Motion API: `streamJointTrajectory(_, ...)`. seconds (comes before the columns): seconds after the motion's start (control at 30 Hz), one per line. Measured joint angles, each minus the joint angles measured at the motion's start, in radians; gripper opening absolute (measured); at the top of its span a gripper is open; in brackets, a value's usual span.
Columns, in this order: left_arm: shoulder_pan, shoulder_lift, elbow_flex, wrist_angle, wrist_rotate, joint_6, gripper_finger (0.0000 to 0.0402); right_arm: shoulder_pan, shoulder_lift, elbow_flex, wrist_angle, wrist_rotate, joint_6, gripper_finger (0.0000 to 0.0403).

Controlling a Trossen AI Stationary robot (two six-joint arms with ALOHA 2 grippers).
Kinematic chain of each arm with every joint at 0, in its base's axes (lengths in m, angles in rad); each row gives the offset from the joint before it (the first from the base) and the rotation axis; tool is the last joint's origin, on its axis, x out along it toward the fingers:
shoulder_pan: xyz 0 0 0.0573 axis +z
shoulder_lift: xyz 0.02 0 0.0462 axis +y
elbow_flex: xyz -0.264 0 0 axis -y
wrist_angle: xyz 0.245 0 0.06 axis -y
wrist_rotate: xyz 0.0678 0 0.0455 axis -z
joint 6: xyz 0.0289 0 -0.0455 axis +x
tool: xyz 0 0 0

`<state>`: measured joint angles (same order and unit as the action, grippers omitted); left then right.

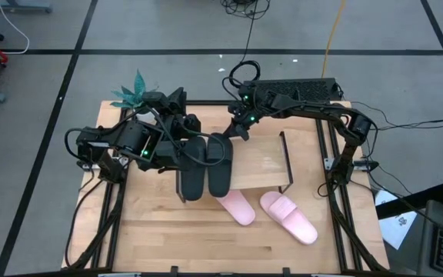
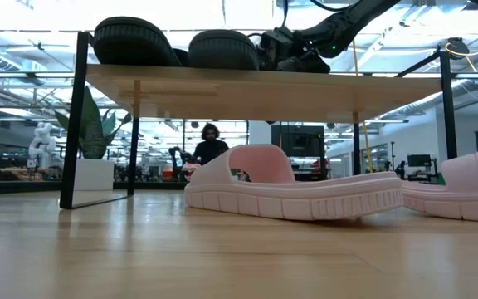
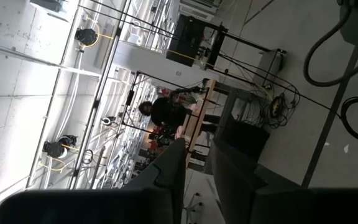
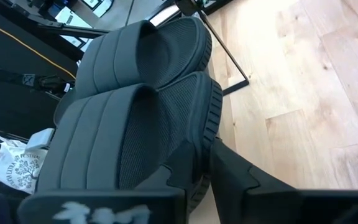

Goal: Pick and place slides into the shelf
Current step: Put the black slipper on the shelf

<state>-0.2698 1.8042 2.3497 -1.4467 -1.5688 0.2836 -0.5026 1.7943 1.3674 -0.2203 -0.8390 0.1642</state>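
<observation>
pale wooden tabletop [image 1: 168,238], grey floor around. low and left wrist views show a person [image 2: 211,143] behind. right gripper [image 4: 205,163] pinches black slide [image 4: 129,134]'s heel; left gripper [image 3: 194,163] jaws: cannot tell.

Some lettering is showing up — dark print on a white bag [image 4: 8,163] lying beyond the right arm's jaws, off to one side of them past the black slides. The word "FESTIVAL" is seeming to appear there; the rest is too small to read.

Black slides [image 1: 206,171] lie side-by-side on the shelf [image 1: 264,165]; pink slides [image 1: 275,213] beside it.
</observation>
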Motion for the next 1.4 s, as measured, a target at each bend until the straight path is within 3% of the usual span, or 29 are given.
streamJointTrajectory(0.33,0.000,0.000,0.000,0.000,0.000,0.000,0.0081,0.002,0.000,0.000,-0.017,-0.056,0.007,0.0027)
streamJointTrajectory(1.1,0.000,0.000,0.000,0.000,0.000,0.000,0.0081,0.014,0.000,0.000,-0.017,0.002,-0.022,0.0032)
streamJointTrajectory(1.23,0.000,0.000,0.000,0.000,0.000,0.000,0.0081,0.014,0.000,0.000,-0.017,0.004,-0.027,0.0049)
streamJointTrajectory(1.4,0.000,0.000,0.000,0.000,0.000,0.000,0.0081,0.014,0.000,0.000,-0.016,0.011,-0.029,0.0099)
